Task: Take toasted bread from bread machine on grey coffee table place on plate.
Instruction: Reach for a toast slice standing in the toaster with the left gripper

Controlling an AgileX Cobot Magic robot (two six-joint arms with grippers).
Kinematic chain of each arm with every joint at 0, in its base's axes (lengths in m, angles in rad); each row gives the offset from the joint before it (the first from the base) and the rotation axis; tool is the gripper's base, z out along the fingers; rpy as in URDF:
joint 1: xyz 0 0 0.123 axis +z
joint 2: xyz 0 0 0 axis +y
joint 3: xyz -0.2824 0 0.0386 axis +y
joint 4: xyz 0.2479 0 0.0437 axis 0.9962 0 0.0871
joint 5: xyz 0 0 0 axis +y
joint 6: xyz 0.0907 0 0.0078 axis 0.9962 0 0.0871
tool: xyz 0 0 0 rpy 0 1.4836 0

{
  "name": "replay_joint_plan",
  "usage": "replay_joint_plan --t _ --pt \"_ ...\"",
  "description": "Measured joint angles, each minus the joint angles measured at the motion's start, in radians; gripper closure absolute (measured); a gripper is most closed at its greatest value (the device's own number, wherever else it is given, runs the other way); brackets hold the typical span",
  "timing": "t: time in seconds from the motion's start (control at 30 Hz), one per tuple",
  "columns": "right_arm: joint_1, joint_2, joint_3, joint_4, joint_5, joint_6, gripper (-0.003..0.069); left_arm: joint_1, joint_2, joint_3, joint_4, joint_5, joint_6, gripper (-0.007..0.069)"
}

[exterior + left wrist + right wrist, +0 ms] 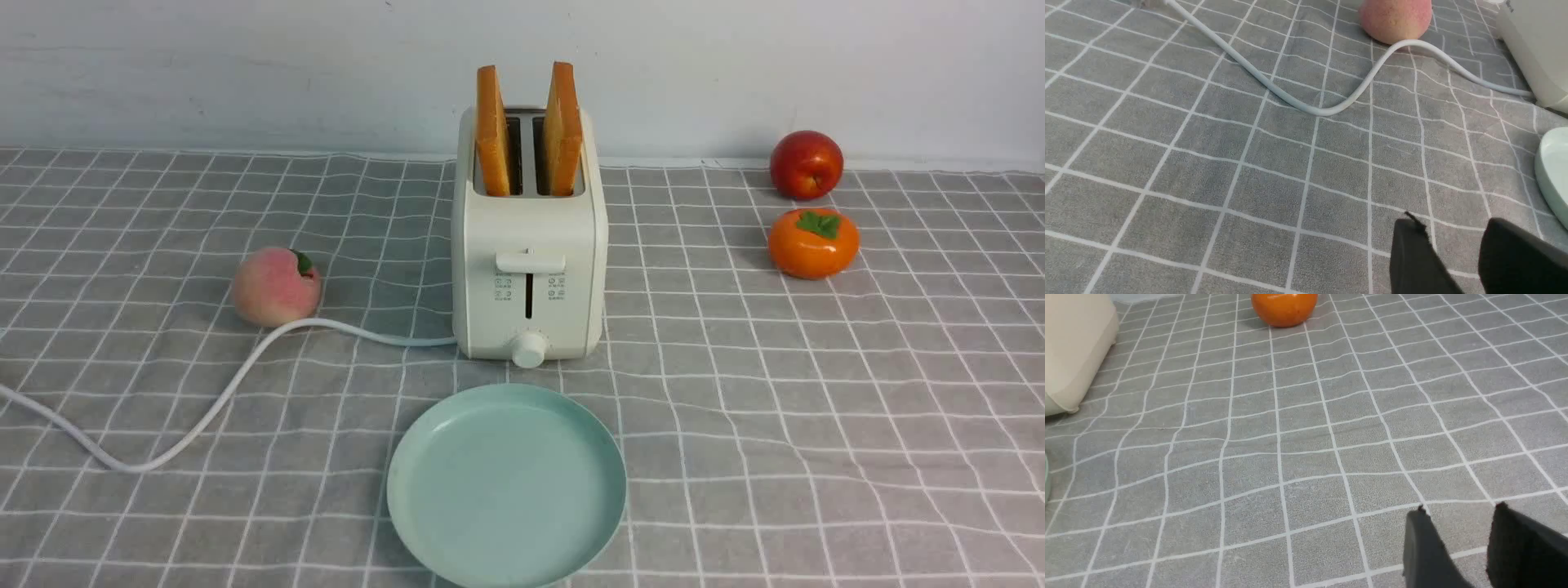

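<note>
Both pieces of toasted bread (493,131) are standing upright in the bread machine (529,237) slots, upper parts sticking out and leaning slightly apart. The machine is sitting mid-width on the grey coffee table (816,425), toward the far edge. The plate (506,490) is lying bare at the near edge, just in front of it. The left gripper (1461,255) and right gripper (1470,547) are hovering over the cloth on either side of the plate, fingers parted and carrying nothing.

Risks I'm seeing:
- The slices are sitting close together, so a finger going down between them is likely bumping the neighbour or jamming in a slot.
- Pulling off-vertical is likely dragging toast against the slot wall and tipping the machine, which is looking light.
- Squeezing hard is crushing the crumb; squeezing lightly is letting the slice slip mid-lift.
- The cord (204,408) is snaking toward the left edge past the peach (276,287). The left arm snagging it would be tugging the machine.
- A low carry is risking clipping the plate's rim.
</note>
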Motion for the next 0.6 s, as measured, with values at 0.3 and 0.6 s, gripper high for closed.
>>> replay_joint_plan --t 0.3,0.6 --pt "0.0 0.0 0.0 0.0 0.0 0.0 0.0419 0.0 0.0 0.0 0.0 0.0 0.0 0.0387" --pt "0.0 0.0 0.0 0.0 0.0 0.0 0.0419 0.0 0.0 0.0 0.0 0.0 0.0 0.0387"
